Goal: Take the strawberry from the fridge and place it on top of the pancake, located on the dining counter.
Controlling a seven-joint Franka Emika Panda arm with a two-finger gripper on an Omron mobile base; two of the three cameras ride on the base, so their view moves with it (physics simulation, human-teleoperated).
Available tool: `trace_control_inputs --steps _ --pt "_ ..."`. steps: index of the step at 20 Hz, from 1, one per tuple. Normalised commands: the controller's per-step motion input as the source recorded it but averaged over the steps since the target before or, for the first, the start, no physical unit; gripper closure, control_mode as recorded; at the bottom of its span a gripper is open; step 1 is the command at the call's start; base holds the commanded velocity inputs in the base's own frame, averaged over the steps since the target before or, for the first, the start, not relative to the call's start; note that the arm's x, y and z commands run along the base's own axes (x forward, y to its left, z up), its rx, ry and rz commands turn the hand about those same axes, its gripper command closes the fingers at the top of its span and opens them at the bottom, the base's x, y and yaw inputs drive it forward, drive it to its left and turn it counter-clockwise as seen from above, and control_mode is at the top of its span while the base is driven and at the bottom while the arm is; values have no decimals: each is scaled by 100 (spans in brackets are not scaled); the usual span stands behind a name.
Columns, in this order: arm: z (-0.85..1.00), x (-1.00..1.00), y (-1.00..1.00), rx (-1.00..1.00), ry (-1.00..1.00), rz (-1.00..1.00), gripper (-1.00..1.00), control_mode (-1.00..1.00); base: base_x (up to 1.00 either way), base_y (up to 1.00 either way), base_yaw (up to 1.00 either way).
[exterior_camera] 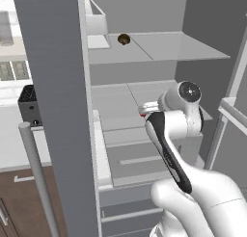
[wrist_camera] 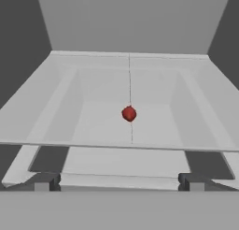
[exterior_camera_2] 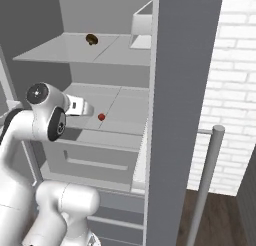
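Note:
The fridge (exterior_camera: 53,86) stands with both doors swung wide, its grey shelves bare to me. The strawberry (exterior_camera_2: 101,117), a tiny red berry, lies on the middle shelf near its centre seam. In the hand view the strawberry (wrist_camera: 129,113) sits straight ahead, beyond the shelf's front edge. My gripper (exterior_camera_2: 89,109) hovers level with that shelf, a short way in front of the berry and apart from it. Its fingertips (wrist_camera: 44,182) are spread wide with nothing between them. In the left base view the gripper (exterior_camera: 144,111) partly hides the berry. The pancake and the dining counter are out of view.
A small brown round item (exterior_camera: 124,39) rests on the upper shelf. A white door bin (exterior_camera: 96,21) hangs by it. Drawers (exterior_camera_2: 95,162) lie below the middle shelf. The doors' bar handles (exterior_camera: 36,173) (exterior_camera_2: 206,185) jut out on both sides.

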Motion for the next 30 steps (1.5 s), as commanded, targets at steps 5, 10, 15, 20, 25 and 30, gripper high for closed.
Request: trace_control_inputs --steps 5,10,15,20,25,30 --pt "-16 42 0 0 0 0 -100 -100 0 0 0" --pt "-23 17 -5 0 4 1 -100 -100 0 0 0" --pt "-38 11 -6 0 0 1 -100 -100 0 0 0" --pt "-38 34 -7 0 0 2 -100 -100 0 0 0" --pt "-15 40 -3 0 0 1 -100 -100 0 0 0" --pt "0 40 0 0 1 0 -100 -100 0 0 0"
